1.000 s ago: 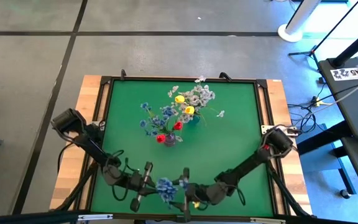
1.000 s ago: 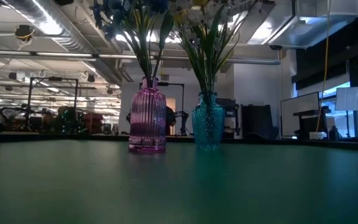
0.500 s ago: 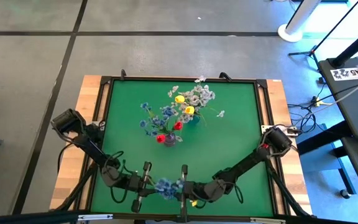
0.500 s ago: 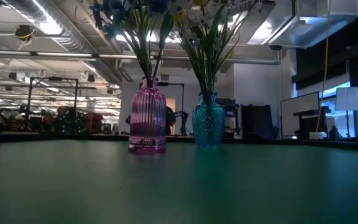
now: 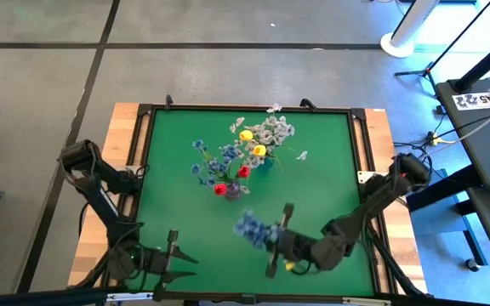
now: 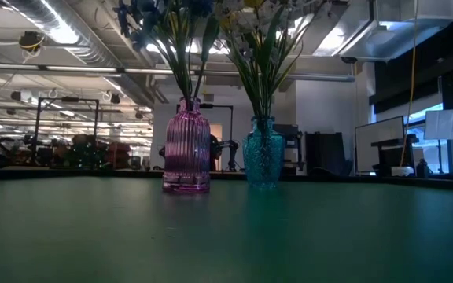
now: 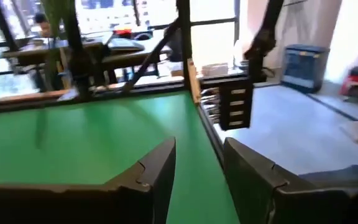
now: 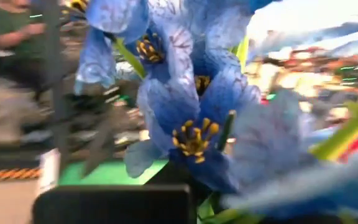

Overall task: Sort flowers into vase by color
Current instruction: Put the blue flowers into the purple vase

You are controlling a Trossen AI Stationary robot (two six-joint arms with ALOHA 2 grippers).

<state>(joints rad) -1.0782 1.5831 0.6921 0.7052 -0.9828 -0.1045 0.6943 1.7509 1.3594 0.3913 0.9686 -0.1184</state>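
Two vases stand mid-table. The purple vase (image 5: 231, 190) (image 6: 187, 153) holds blue and red flowers. The teal vase (image 5: 264, 163) (image 6: 263, 149) holds white sprays and yellow buds. My right gripper (image 5: 269, 239) (image 8: 197, 210) is near the front edge, right of centre, shut on a blue flower spray (image 5: 250, 226) (image 8: 191, 124) that sticks out toward the table's left. My left gripper (image 5: 177, 255) (image 7: 197, 180) stands open at the near left with nothing between its fingers. My right gripper holds the blue spray at its lower part, where a green stem (image 8: 211, 208) runs down between the fingers. The blossoms hide the exact place of contact. The fingers lie about level and point toward the table's left. The spray projects forward past the fingertips, clear of the green mat.
The green mat (image 5: 330, 170) is framed by a black rail and wooden border (image 5: 379, 136). In the left wrist view the table's edge (image 7: 199, 118) runs close by. A person in a green top (image 8: 5, 31) shows beyond the table. Bare mat lies right of the vases.
The blue spray has passed from my left gripper to my right one. My right gripper shut on it, then rose and carried it toward the far right, rolling as it went. My left gripper opened, let go and drew back toward the near left corner.
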